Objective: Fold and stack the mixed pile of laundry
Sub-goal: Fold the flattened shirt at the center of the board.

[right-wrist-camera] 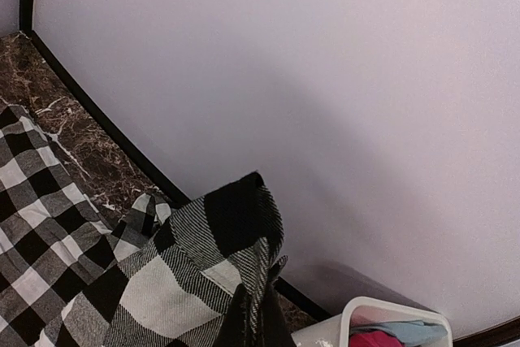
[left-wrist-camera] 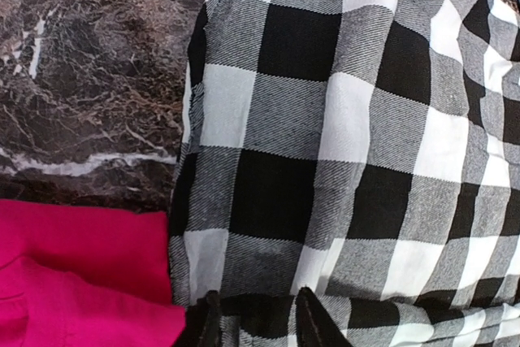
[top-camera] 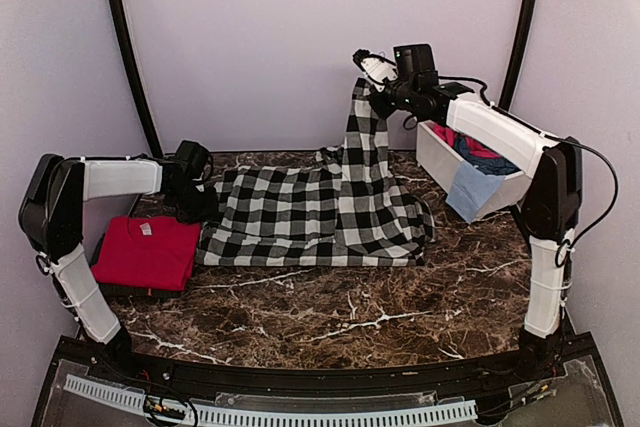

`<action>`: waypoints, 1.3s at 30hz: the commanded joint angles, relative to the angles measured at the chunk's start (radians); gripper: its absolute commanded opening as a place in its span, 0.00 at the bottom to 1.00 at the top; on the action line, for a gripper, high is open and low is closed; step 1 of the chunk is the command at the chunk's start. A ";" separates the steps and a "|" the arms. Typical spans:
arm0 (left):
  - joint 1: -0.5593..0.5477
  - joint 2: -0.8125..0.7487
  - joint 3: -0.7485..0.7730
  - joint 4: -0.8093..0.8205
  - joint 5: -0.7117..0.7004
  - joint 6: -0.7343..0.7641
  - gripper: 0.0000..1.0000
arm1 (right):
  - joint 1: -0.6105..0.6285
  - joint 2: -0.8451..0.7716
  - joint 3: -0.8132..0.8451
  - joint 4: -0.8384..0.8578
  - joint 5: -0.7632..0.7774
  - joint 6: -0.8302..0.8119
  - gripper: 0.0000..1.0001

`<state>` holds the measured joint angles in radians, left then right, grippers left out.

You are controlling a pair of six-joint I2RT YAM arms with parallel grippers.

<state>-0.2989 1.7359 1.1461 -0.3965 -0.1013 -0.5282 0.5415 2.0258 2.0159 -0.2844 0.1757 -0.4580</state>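
Observation:
The black-and-white checked garment (top-camera: pixel 310 212) lies spread across the middle of the table, with its far right corner lifted high. My right gripper (top-camera: pixel 372 85) is shut on that raised corner; in the right wrist view (right-wrist-camera: pixel 262 327) the fingers pinch the cloth (right-wrist-camera: pixel 211 266). My left gripper (top-camera: pixel 197 202) is at the garment's left edge, and its fingers (left-wrist-camera: pixel 318 323) are partly open over the checked cloth (left-wrist-camera: pixel 341 136). A folded red tee (top-camera: pixel 147 252) lies flat at the left, just beside the left gripper, and also shows in the left wrist view (left-wrist-camera: pixel 73 282).
A white plastic tub (top-camera: pixel 440 162) stands at the back right and holds red, navy and light blue pieces; the light blue one (top-camera: pixel 468 190) hangs over its front wall. The tub's rim (right-wrist-camera: pixel 382 308) shows in the right wrist view. A wall stands close behind the raised gripper.

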 commanded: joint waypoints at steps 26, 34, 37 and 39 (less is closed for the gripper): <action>0.006 0.106 0.069 -0.071 -0.039 -0.018 0.42 | 0.015 0.014 -0.006 0.096 0.056 -0.040 0.00; 0.006 0.131 0.061 -0.025 0.057 -0.021 0.17 | 0.015 0.009 -0.025 0.116 0.073 -0.051 0.00; 0.006 0.121 0.069 -0.037 0.048 -0.021 0.04 | 0.017 0.014 -0.018 0.125 0.076 -0.051 0.00; 0.006 0.105 0.069 -0.042 0.033 -0.023 0.00 | 0.018 0.024 -0.008 0.131 0.083 -0.050 0.00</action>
<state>-0.2989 1.8683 1.2041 -0.4248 -0.0654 -0.5488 0.5507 2.0312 1.9984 -0.2222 0.2340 -0.5011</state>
